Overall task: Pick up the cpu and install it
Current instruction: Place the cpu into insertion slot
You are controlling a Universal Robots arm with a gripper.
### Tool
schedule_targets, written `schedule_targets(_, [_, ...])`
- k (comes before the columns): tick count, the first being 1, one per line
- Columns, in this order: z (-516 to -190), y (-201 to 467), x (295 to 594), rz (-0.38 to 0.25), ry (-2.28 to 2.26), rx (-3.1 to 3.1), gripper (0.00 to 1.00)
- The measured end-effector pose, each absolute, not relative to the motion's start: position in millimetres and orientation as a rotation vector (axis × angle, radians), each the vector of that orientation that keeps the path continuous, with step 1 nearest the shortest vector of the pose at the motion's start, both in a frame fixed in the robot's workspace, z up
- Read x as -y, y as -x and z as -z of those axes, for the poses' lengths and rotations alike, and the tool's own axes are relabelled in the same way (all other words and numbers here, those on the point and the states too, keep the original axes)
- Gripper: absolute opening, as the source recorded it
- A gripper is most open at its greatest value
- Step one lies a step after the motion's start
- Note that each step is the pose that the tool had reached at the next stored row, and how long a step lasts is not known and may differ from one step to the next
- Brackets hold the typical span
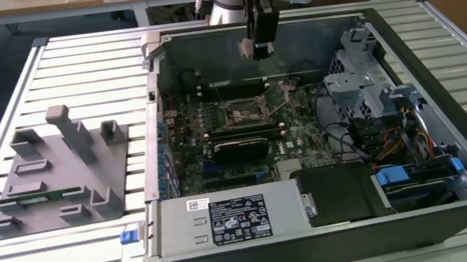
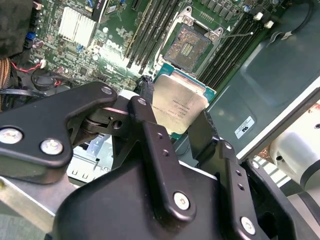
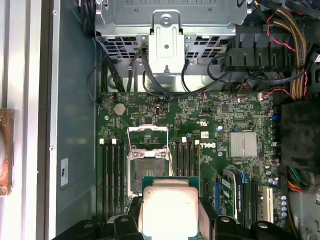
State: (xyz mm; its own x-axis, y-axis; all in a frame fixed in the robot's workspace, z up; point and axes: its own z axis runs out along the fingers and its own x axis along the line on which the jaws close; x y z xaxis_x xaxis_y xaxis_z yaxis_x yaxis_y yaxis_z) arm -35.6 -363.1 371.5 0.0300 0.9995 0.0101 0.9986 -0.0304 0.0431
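- the tool (image 1: pixel 259 47) is pinching the cpu (image 2: pixel 180 106) by two opposite edges, silver top showing in both wrist views.
- the cpu hangs inside the open computer case (image 1: pixel 439 43), above the motherboard (image 3: pixel 220 120), near the open socket (image 3: pixel 146 161).

You get little wording here that reads clearly beyond "DELL" on the green board. A black label (image 1: pixel 239 219) crowded with fine white print and symbols sits on the grey power supply box (image 1: pixel 184 231), with a small white sticker (image 1: pixel 198 204) just beside it. A second white sticker (image 3: pixel 64 172) sits on the case wall (image 3: pixel 75 100). Faint lines of print cross the cpu (image 2: pixel 177 107) lid, and a white logo (image 3: pixel 207 145) marks the green board (image 3: pixel 220 120).
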Motion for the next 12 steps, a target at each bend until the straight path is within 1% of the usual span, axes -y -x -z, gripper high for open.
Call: schedule_targets(12, [-368.7, 35.6, 363.1, -0.058, -2.237, -2.171, 0.53])
